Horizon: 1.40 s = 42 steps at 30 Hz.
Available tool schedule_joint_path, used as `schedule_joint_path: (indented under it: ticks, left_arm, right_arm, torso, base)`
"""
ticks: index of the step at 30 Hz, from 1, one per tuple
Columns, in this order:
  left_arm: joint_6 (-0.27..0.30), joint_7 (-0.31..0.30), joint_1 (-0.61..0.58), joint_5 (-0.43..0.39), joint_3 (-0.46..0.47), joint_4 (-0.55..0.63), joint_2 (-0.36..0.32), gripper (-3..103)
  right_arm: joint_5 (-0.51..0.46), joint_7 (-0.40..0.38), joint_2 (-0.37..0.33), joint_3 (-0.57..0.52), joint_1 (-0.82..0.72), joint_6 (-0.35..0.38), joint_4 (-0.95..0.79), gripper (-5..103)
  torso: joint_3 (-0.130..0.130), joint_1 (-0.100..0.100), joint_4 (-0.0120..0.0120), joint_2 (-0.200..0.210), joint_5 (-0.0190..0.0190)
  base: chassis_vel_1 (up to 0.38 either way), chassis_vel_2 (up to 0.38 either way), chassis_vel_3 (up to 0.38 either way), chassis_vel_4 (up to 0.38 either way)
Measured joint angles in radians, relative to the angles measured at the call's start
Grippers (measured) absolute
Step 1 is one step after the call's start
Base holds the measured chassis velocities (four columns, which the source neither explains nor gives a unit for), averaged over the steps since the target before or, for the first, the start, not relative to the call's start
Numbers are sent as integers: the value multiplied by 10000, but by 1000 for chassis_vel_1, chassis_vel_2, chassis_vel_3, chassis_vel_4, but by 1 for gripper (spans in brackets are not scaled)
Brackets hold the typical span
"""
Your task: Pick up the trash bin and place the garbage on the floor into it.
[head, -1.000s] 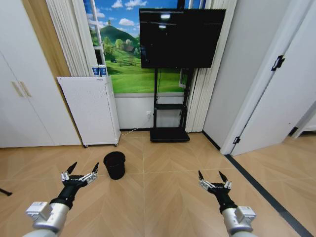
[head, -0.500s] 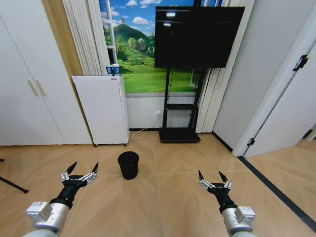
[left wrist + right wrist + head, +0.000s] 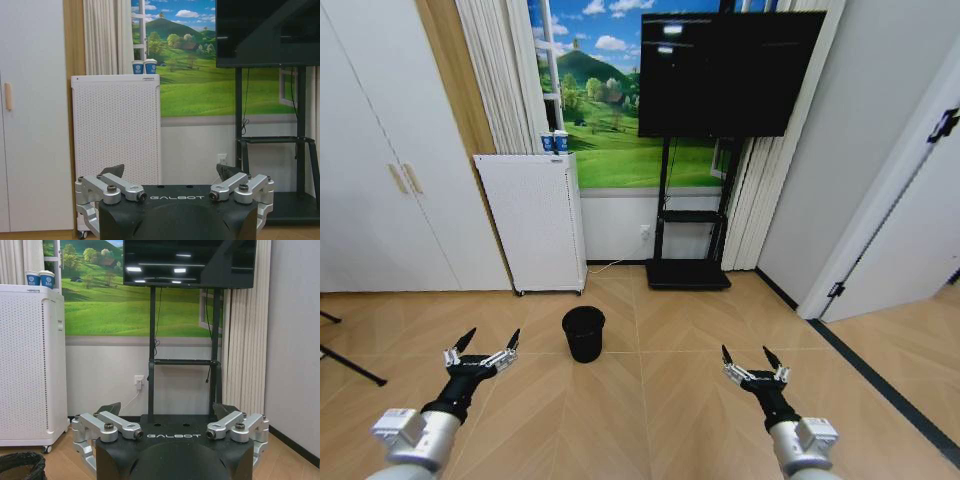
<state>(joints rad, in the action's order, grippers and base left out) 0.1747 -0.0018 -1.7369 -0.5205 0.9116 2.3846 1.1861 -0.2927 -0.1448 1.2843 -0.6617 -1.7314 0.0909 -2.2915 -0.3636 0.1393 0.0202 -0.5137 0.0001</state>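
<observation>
The camera has swung; the trash bin [image 3: 583, 333] stands upright, both tools [image 3: 489, 345] [image 3: 751, 360] spread wide, empty.

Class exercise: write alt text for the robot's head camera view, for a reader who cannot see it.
A small black mesh trash bin stands upright on the tan chevron wood floor, ahead of the open left gripper and open right gripper, both held low and empty. Behind it stand a white perforated cabinet and a dark screen on a stand.
</observation>
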Motion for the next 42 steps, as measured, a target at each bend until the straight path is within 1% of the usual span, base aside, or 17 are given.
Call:
schedule_joint_path:
  ticks: [10,14,15,16,21,24,34,39,42]
  left_arm:
    - [0,0,0,0,2,0,0,100]
    - [0,0,0,0,2,0,0,100]
    - [0,0,0,0,2,0,0,100]
    - [0,3,-1,0,2,0,0,100]
    - [0,10,0,0,1,1,0,100]
    - [0,10,0,0,1,1,0,100]
    - [0,7,0,0,2,0,-1,100]
    - [0,7,1,0,2,1,-1,100]
    - [0,3,0,0,2,1,-1,100]
  right_arm:
    - [0,0,1,3,1,0,0,100]
    - [0,0,1,2,1,0,0,100]
    - [0,-1,1,1,0,0,0,100]
    - [0,0,1,1,2,0,0,100]
    - [0,-1,1,1,2,0,0,100]
    - [0,-1,1,2,2,0,0,100]
    - [0,-1,2,4,4,0,0,100]
    - [0,-1,1,2,4,0,0,100]
    - [0,-1,2,3,3,0,0,100]
  torso:
    - [0,0,-3,1,-2]
    - [0,-1,0,0,-3]
    - [0,0,1,0,3]
    - [1,0,-4,0,4]
    - [0,0,0,1,3]
    - [0,0,-1,1,-4]
    - [-1,1,-2,2,-1]
    - [0,2,1,2,1]
    - [0,1,-3,2,0]
  base:
    - [-34,-46,23,59]
    - [-146,-170,126,194]
    - [-165,-158,193,217]
    - [-180,-158,193,157]
    - [-115,-116,107,83]
    - [0,20,-9,-6]
    - [38,18,-33,-21]
    - [84,-105,-85,106]
    - [145,-144,-181,179]
